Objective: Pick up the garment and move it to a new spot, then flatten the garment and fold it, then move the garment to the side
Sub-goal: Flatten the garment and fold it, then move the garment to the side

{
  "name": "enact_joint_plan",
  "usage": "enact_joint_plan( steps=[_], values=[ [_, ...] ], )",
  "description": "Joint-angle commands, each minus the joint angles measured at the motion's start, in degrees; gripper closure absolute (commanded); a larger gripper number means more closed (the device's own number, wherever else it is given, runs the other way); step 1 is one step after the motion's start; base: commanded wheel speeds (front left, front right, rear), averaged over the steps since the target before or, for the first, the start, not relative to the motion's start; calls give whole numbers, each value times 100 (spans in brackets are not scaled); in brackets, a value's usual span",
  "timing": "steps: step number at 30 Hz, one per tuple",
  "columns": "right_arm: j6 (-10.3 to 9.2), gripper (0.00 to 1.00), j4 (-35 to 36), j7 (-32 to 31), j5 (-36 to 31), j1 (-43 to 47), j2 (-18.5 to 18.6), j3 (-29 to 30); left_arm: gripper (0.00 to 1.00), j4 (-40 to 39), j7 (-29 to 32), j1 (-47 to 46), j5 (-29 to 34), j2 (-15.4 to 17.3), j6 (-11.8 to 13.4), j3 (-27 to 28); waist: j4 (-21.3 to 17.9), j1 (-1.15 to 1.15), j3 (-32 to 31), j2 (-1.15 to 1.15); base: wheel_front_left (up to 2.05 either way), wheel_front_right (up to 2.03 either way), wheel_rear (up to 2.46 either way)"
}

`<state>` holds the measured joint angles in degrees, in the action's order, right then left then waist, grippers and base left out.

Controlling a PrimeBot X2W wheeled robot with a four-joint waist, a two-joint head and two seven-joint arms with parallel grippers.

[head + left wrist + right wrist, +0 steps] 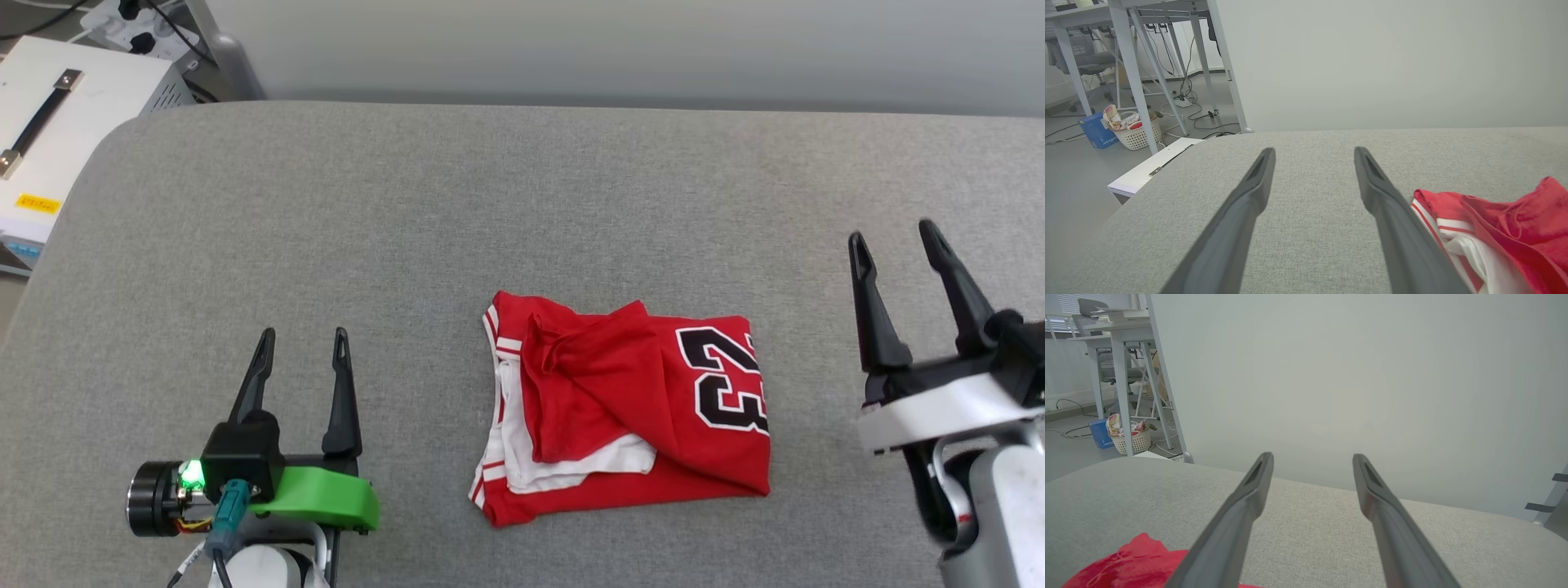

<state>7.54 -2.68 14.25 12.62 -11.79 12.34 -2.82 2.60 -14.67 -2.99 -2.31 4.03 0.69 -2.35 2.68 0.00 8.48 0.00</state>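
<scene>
The garment [629,408] lies folded into a rough rectangle on the grey table [490,212], red with white sleeve cloth showing at its left and the black numerals 23 at its right end. My left gripper [302,341] stands open well to the left of it, nothing between its fingers. Over on the other side my right gripper [894,237] is open too, raised and apart from the cloth. The garment [1502,228] appears at the lower right of the left wrist view beside that open gripper [1312,153]. The right wrist view catches the garment [1131,563] at lower left beside that open gripper [1310,457].
A white box with a black strap [57,122] sits off the table's rounded far-left corner. A pale wall [620,41] runs behind the table. A laundry basket [1135,130] and desk legs [1133,73] stand on the floor beyond.
</scene>
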Motion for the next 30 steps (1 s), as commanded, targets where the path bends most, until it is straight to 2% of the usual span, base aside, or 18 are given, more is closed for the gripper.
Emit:
enact_joint_plan(
  steps=[1, 8, 15, 23, 30],
  values=[
    [-5, 0, 14, 42, -30, 132, -88, 52, 0, -25, -33, 113, 30, 44, -29, 12, -41, 0, -56, 0, 0, 0, 0],
    [-5, 0, -11, 71, -50, 765, -546, 233, 0, -3, -33, 235, 5, 50, -92, -4, -42, 0, -159, 0, 0, 0, 0],
    [-5, 0, 92, 73, -103, 1195, -736, 280, 0, 33, -33, 259, -1, 38, -113, -34, 12, 0, -206, 0, 0, 0, 0],
    [-5, 0, 109, 74, -204, 1268, -773, 292, 0, 68, -33, 265, -6, 30, -122, -31, 64, 0, -209, 0, 0, 0, 0],
    [-5, 0, 335, 70, -214, 606, -451, 491, 0, 71, -33, 201, -9, 16, -116, -41, 139, 0, -161, 0, 0, 0, 0]
  ],
)
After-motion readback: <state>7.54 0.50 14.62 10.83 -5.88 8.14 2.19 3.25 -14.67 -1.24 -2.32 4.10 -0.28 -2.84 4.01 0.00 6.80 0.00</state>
